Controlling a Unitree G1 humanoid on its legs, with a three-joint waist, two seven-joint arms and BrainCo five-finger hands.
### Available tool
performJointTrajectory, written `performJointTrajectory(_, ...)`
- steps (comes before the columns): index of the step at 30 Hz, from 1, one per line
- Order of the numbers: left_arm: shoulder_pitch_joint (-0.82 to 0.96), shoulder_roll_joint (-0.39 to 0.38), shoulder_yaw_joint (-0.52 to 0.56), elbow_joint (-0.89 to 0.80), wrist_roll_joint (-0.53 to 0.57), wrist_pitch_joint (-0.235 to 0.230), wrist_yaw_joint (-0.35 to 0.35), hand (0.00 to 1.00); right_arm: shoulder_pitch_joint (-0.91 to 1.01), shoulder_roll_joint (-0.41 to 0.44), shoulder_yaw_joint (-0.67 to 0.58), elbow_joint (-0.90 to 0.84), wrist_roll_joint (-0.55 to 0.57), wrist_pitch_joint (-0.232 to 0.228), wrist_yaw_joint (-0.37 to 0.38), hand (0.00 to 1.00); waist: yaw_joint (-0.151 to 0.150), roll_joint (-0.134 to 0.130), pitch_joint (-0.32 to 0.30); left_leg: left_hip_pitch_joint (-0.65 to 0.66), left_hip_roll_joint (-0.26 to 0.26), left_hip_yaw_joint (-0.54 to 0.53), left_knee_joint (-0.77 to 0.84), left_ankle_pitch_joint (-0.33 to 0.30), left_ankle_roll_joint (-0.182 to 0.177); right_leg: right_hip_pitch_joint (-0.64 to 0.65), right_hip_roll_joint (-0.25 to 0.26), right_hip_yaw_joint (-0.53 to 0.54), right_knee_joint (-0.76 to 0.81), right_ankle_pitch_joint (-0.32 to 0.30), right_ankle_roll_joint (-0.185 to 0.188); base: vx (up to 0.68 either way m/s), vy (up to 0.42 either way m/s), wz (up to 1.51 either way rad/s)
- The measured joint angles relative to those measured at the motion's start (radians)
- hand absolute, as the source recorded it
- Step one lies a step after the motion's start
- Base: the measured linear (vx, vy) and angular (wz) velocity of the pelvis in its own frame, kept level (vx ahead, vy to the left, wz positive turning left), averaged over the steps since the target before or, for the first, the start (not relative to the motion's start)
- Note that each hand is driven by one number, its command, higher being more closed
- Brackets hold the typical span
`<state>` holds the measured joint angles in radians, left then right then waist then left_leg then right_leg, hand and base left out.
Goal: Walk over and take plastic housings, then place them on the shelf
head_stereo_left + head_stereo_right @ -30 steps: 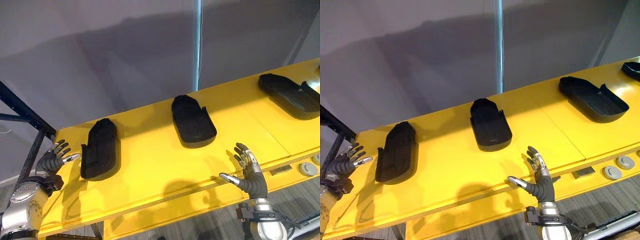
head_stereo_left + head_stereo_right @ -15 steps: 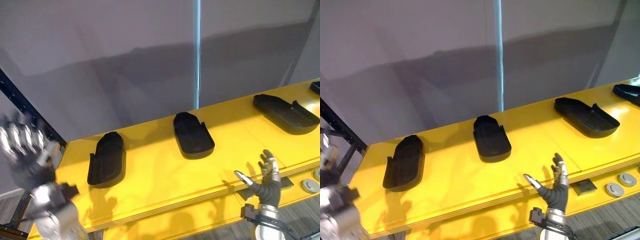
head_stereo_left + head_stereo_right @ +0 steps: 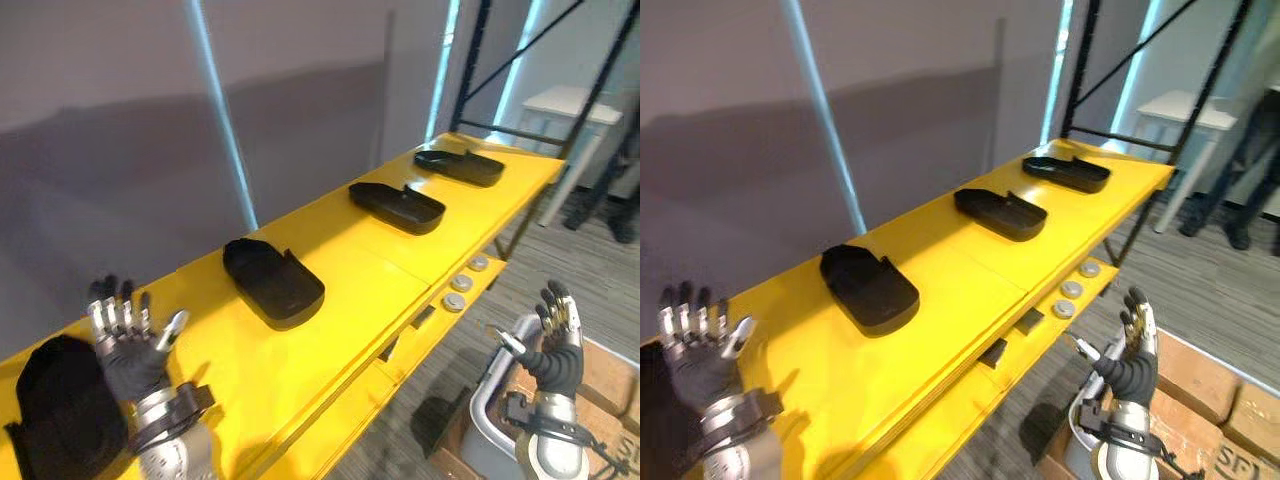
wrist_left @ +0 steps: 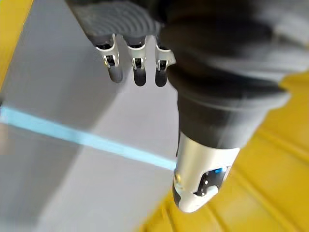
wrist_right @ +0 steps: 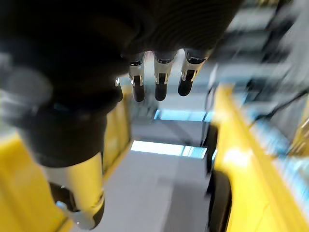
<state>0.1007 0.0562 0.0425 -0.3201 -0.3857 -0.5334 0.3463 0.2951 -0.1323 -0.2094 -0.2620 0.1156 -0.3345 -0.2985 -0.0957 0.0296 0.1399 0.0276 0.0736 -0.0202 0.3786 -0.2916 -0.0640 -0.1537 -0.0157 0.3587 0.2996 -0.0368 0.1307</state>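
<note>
Yellow shelf (image 3: 372,262) carries black plastic housings (image 3: 272,282); left hand (image 3: 125,355) at 8 o'clock, right hand (image 3: 555,348) at 4 o'clock, both fingers spread, empty.

The nearest plastic housing (image 3: 55,420) is cut off at the lower left corner, and part of its right side is hidden behind the left hand (image 3: 125,355). The yellow shelf (image 3: 350,290) runs out at that corner too. A person (image 3: 1250,150) at the right edge is cut off above the legs. The round parts (image 3: 458,284) on the shelf's front are too small to identify.
</note>
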Motion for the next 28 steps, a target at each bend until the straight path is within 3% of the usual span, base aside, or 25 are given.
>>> performJointTrajectory(2, -0.041, 0.007, 0.007, 0.004, 0.022, -0.003, 0.042, 0.0, -0.002, 0.015, -0.029, 0.001, 0.016, -0.009, 0.014, 0.0, -0.009, -0.006, 0.022, 0.04, 0.004, 0.106, -0.023, 0.002, 0.013, -0.027, -0.012, -0.155, -0.002, 0.07, -0.053, -0.05, 0.156, -1.77)
performJointTrajectory(3, -0.066, 0.008, 0.015, 0.008, 0.027, -0.002, 0.059, 0.0, -0.017, 0.014, -0.043, 0.002, 0.017, -0.015, 0.021, 0.0, -0.021, 0.008, 0.029, 0.045, 0.022, 0.166, -0.057, 0.018, 0.038, -0.021, -0.009, -0.223, -0.097, 0.163, -0.085, -0.17, 0.115, -1.76)
performJointTrajectory(4, -0.088, 0.01, 0.035, 0.01, 0.038, -0.003, 0.066, 0.0, -0.043, 0.016, -0.042, 0.002, 0.016, -0.026, 0.022, 0.0, -0.015, 0.007, 0.042, 0.049, 0.029, 0.249, -0.091, 0.042, 0.051, -0.055, -0.021, -0.319, -0.055, 0.145, -0.119, -0.18, 0.11, -1.76)
performJointTrajectory(6, -0.092, 0.007, 0.05, 0.011, 0.037, -0.004, 0.08, 0.0, -0.087, 0.01, -0.039, 0.006, 0.009, -0.031, 0.02, 0.0, -0.011, 0.006, 0.052, 0.063, 0.038, 0.337, -0.115, 0.064, 0.058, -0.089, -0.07, -0.452, 0.199, -0.013, -0.14, -0.1, 0.048, -1.4)
performJointTrajectory(7, -0.088, 0.002, 0.049, 0.011, 0.037, -0.004, 0.081, 0.0, -0.103, 0.008, -0.034, 0.017, -0.004, -0.03, 0.016, 0.0, -0.008, 0.009, 0.055, 0.067, 0.046, 0.361, -0.118, 0.067, 0.057, -0.084, -0.092, -0.484, 0.257, -0.047, -0.141, -0.07, -0.019, -1.37)
performJointTrajectory(8, -0.086, -0.009, 0.048, 0.011, 0.042, -0.004, 0.083, 0.0, -0.134, 0.006, -0.012, 0.054, -0.029, -0.028, 0.007, 0.0, 0.003, 0.009, 0.056, 0.078, 0.069, 0.414, -0.117, 0.074, 0.046, -0.042, -0.146, -0.541, 0.339, -0.104, -0.134, -0.08, -0.072, -1.1)
performJointTrajectory(10, -0.085, -0.011, 0.047, 0.013, 0.059, -0.008, 0.082, 0.0, -0.152, 0.003, 0.014, 0.077, -0.053, -0.026, 0.004, 0.0, 0.012, 0.0, 0.05, 0.082, 0.089, 0.455, -0.117, 0.081, 0.034, 0.011, -0.197, -0.58, 0.343, -0.134, -0.121, -0.09, -0.152, -0.94)
performJointTrajectory(11, -0.087, -0.011, 0.048, 0.018, 0.063, -0.014, 0.08, 0.0, -0.17, -0.019, 0.029, 0.085, -0.066, -0.025, 0.004, 0.0, 0.019, -0.011, 0.046, 0.074, 0.085, 0.466, -0.114, 0.081, 0.006, 0.041, -0.192, -0.606, 0.243, -0.147, -0.088, -0.08, -0.182, -0.77)
performJointTrajectory(12, -0.086, -0.014, 0.045, 0.024, 0.066, -0.014, 0.081, 0.0, -0.175, -0.038, 0.029, 0.086, -0.067, -0.025, 0.005, 0.0, 0.025, -0.011, 0.043, 0.067, 0.076, 0.446, -0.132, 0.079, 0.001, 0.054, -0.174, -0.612, 0.183, -0.147, -0.086, -0.1, -0.18, -1.16)
performJointTrajectory(14, -0.096, -0.001, 0.038, 0.029, 0.066, -0.015, 0.071, 0.0, -0.204, -0.076, 0.025, 0.087, -0.065, -0.024, 0.014, 0.0, 0.052, -0.001, 0.03, 0.063, 0.057, 0.397, -0.192, 0.095, 0.002, 0.097, -0.108, -0.568, -0.011, -0.119, -0.038, -0.07, -0.083, -1.14)
performJointTrajectory(15, -0.098, 0.007, 0.038, 0.032, 0.064, -0.013, 0.055, 0.0, -0.206, -0.081, 0.013, 0.084, -0.062, -0.022, 0.027, 0.0, 0.044, 0.007, 0.018, 0.065, 0.074, 0.39, -0.215, 0.11, 0.007, 0.127, -0.066, -0.562, -0.113, -0.082, -0.021, -0.07, -0.136, -0.71)
performJointTrajectory(16, -0.106, 0.007, 0.038, 0.033, 0.06, -0.012, 0.038, 0.0, -0.201, -0.083, -0.005, 0.084, -0.043, -0.021, 0.033, 0.0, 0.027, 0.0, 0.014, 0.071, 0.084, 0.369, -0.226, 0.117, 0.01, 0.153, -0.039, -0.564, -0.169, -0.054, -0.03, -0.07, -0.162, -0.46)
performJointTrajectory(18, -0.105, 0.006, 0.04, 0.038, 0.034, -0.001, 0.016, 0.0, -0.2, -0.09, -0.03, 0.083, -0.001, -0.01, 0.058, 0.0, 0.024, -0.001, -0.009, 0.079, 0.099, 0.371, -0.244, 0.134, -0.002, 0.176, -0.008, -0.552, -0.231, -0.011, -0.056, 0.04, -0.11, -0.24)
performJointTrajectory(20, -0.106, 0.0, 0.049, 0.063, -0.018, 0.052, -0.033, 0.0, -0.196, -0.089, -0.029, 0.091, 0.04, 0.044, 0.109, 0.0, 0.026, -0.001, -0.028, 0.074, 0.105, 0.37, -0.253, 0.14, 0.0, 0.19, 0.008, -0.551, -0.286, 0.018, -0.072, 0.06, -0.061, -0.09)
performJointTrajectory(22, -0.098, -0.016, 0.035, 0.19, -0.027, 0.141, -0.076, 0.0, -0.178, -0.083, 0.004, 0.189, 0.059, 0.122, 0.165, 0.0, 0.03, -0.001, -0.053, 0.064, 0.103, 0.359, -0.267, 0.155, -0.02, 0.209, 0.016, -0.559, -0.35, 0.05, -0.072, 0.06, -0.021, 0.09)
performJointTrajectory(23, -0.095, -0.016, 0.026, 0.22, -0.027, 0.16, -0.082, 0.0, -0.177, -0.08, 0.011, 0.22, 0.06, 0.137, 0.172, 0.0, 0.03, -0.001, -0.053, 0.064, 0.102, 0.355, -0.269, 0.156, -0.023, 0.215, 0.015, -0.562, -0.361, 0.055, -0.07, 0.05, 0.006, 0.18)
performJointTrajectory(25, -0.078, -0.013, -0.046, 0.446, -0.045, 0.262, -0.144, 0.0, -0.176, -0.05, 0.031, 0.46, 0.063, 0.212, 0.193, 0.0, 0.048, 0.001, -0.057, 0.065, 0.091, 0.348, -0.281, 0.165, -0.03, 0.225, 0.006, -0.569, -0.384, 0.066, -0.074, 0.03, 0.044, 0.12)
performJointTrajectory(28, -0.062, -0.006, -0.095, 0.659, -0.064, 0.334, -0.194, 0.0, -0.175, -0.031, 0.049, 0.686, 0.063, 0.261, 0.202, 0.0, 0.052, 0.0, -0.056, 0.069, 0.08, 0.341, -0.307, 0.178, -0.023, 0.225, -0.006, -0.591, -0.384, 0.067, -0.073, 0.02, 0.034, 0.13)
